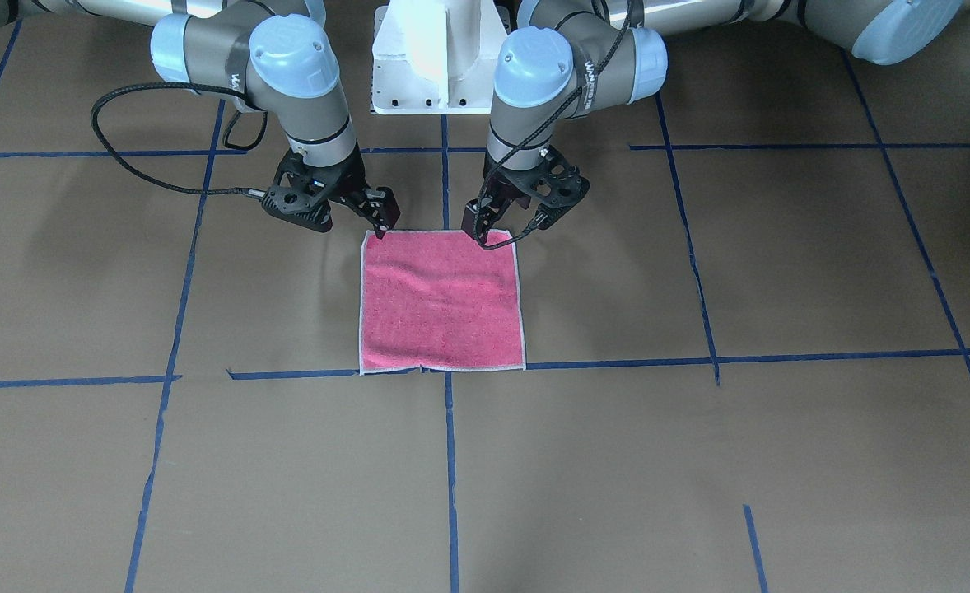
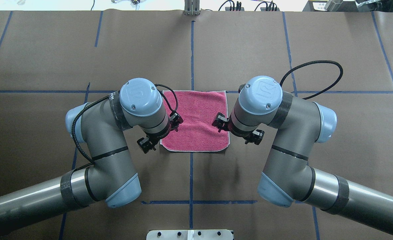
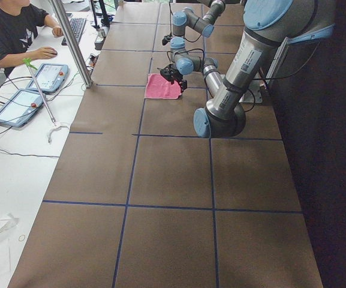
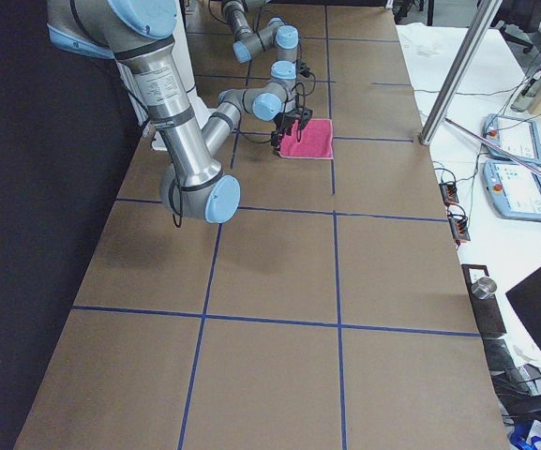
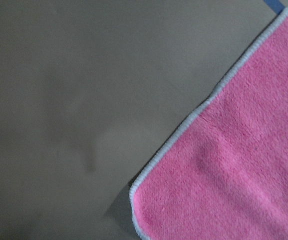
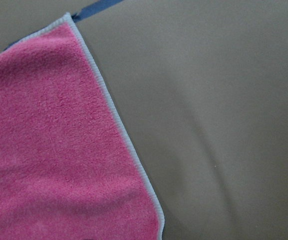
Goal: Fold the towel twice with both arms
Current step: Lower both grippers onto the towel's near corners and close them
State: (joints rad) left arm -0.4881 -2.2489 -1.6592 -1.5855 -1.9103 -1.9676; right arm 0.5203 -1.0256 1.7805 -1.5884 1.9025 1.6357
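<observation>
The towel point(image 1: 442, 301) lies flat on the brown table with its pink face up and pale edging all round; it also shows in the overhead view point(image 2: 200, 113) and both side views point(image 3: 161, 87) point(image 4: 309, 139). My left gripper point(image 1: 505, 225) point(image 2: 161, 132) is open and low over the towel's near-left corner. My right gripper point(image 1: 353, 221) point(image 2: 237, 129) is open and low over the near-right corner. Neither holds the cloth. The left wrist view shows one towel corner point(image 5: 233, 175) and the right wrist view another point(image 6: 49, 150). No fingers show in the wrist views.
The white pedestal block point(image 1: 431, 58) stands between the arm bases. Blue tape lines point(image 1: 450, 461) cross the brown table cover. An operator point(image 3: 11, 30) sits at a side desk with tablets point(image 3: 50, 75) behind a metal pole point(image 3: 71, 42).
</observation>
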